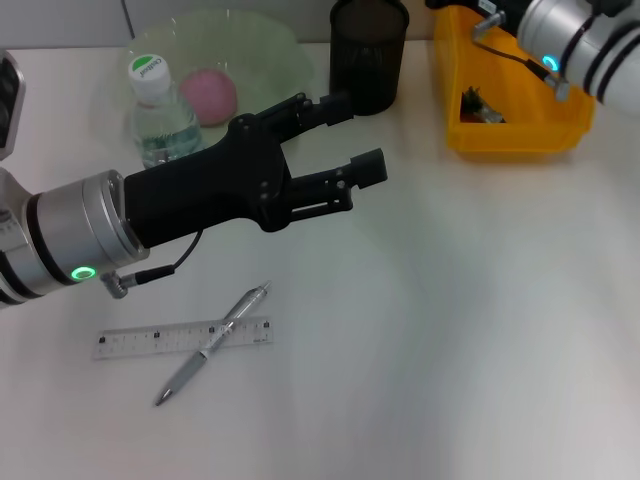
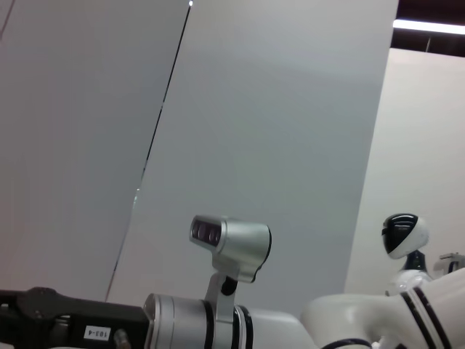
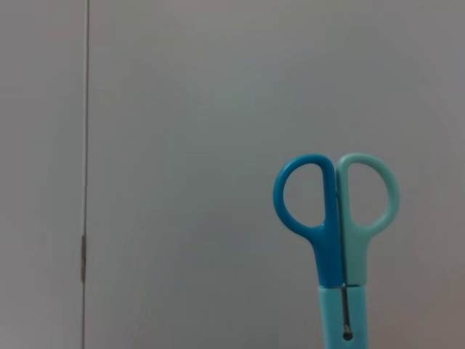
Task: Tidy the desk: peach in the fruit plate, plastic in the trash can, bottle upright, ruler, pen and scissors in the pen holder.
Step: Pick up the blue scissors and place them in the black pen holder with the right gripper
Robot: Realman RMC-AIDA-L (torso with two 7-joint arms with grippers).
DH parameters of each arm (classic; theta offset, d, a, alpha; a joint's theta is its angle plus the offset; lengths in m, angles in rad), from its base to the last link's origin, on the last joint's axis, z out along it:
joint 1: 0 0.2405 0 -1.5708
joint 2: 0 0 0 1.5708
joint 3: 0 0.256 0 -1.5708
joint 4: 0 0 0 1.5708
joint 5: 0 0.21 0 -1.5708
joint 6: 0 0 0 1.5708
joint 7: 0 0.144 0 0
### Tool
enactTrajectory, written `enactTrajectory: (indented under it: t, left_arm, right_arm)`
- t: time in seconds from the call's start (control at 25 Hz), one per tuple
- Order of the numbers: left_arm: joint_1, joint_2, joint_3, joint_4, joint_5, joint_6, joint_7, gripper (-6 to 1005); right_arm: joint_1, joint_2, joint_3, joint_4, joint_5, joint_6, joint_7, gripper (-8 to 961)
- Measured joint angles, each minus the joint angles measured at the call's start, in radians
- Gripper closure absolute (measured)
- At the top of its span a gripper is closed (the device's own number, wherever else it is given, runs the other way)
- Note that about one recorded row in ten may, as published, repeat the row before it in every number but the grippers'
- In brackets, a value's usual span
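At desk centre, your left gripper [image 1: 345, 145] hovers wide open, empty. Pen [image 1: 213, 342] and ruler [image 1: 183, 338] lie crossed at seven o'clock; pen holder [image 1: 369, 52] at twelve. Right gripper partly seen; scissors [image 3: 338, 233] show in its wrist view. Next, likely: right gripper brings the scissors to the pen holder.

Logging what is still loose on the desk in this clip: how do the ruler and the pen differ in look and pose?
The ruler is a flat, clear strip with printed markings; the pen is a slim, rounded silver barrel. The ruler lies nearly level across the head view, flat on the table; the pen runs diagonally and lies across the ruler's right end. Both sit in front of the open left gripper, and neither is in the pen holder yet.
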Motion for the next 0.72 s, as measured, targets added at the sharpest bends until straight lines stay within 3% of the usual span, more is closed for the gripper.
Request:
enactTrajectory:
  t: [0.24, 0.72]
  left_arm:
    - [-0.009, 0.001, 0.002, 0.0, 0.0, -0.009, -0.002, 135]
    - [-0.023, 0.002, -0.006, -0.001, -0.001, -0.035, -0.016, 135]
  right_arm:
    - [0.051, 0.001, -0.002, 0.025, 0.001, 0.091, -0.01, 755]
    - [0.064, 0.003, -0.002, 0.076, -0.004, 0.098, -0.021, 755]
